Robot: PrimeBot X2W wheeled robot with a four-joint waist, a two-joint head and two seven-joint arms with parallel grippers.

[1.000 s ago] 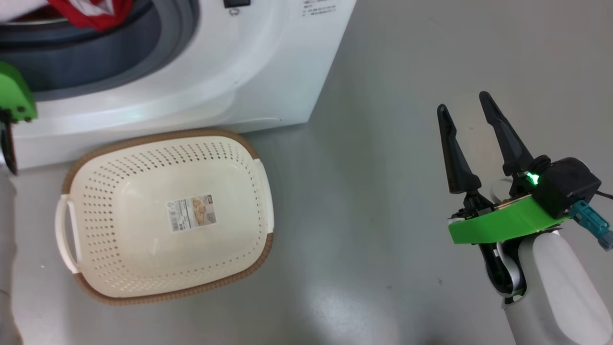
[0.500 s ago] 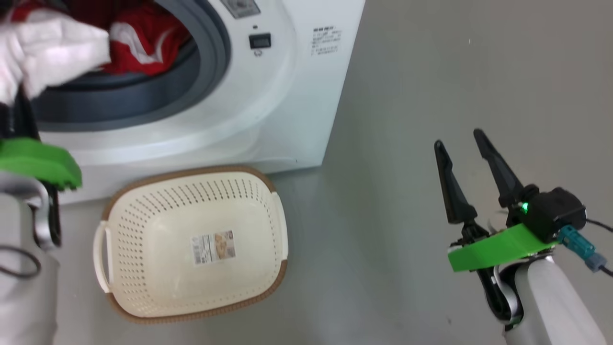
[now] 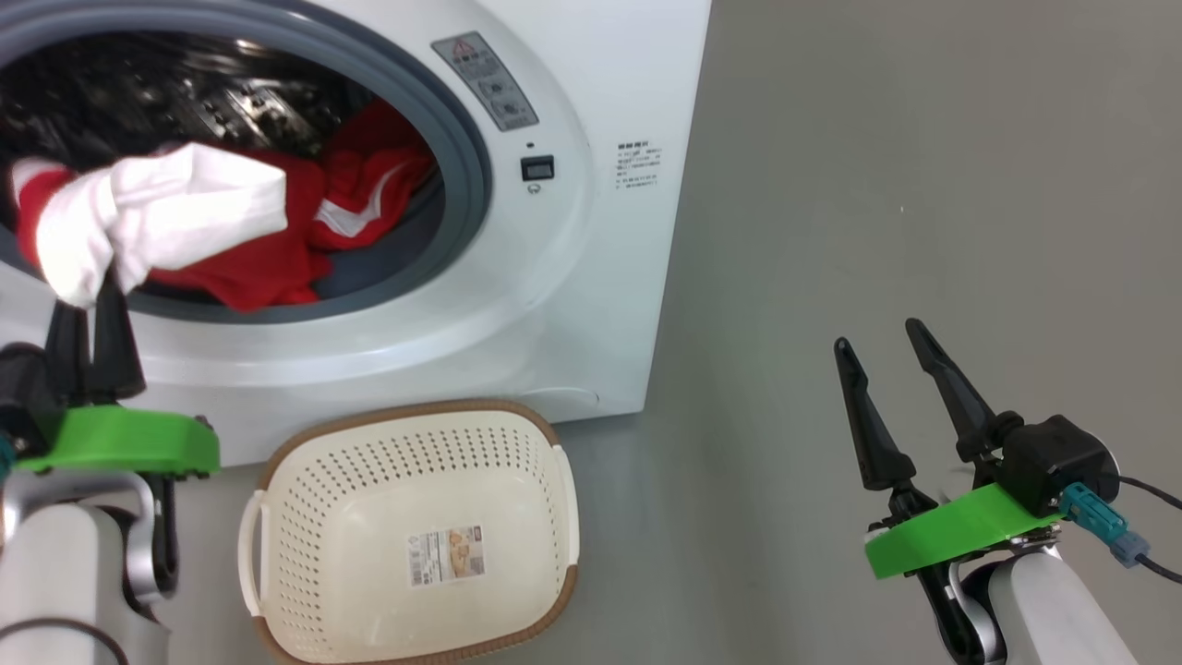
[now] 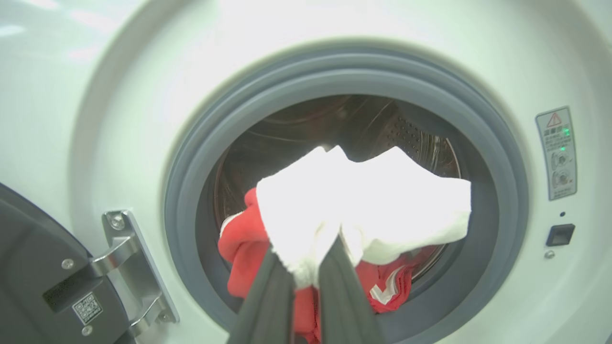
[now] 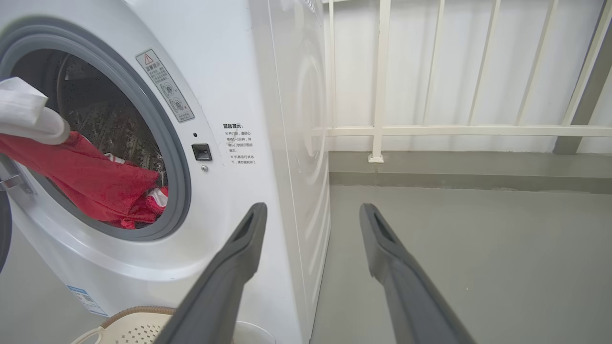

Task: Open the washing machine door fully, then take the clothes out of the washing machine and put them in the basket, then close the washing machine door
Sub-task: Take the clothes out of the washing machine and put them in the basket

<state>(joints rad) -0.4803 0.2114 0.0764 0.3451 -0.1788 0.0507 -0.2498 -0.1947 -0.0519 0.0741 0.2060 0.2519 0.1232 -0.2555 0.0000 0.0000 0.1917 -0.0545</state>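
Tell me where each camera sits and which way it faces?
Head view: on the robot's head, looking down at the washing machine and basket; left gripper and right gripper show.
Left wrist view: on the left wrist, facing the drum; its shut fingers pinch the clothes.
Right wrist view: on the right wrist, facing the machine's side and a railing; its open fingers show.
Shared: all see the clothes.
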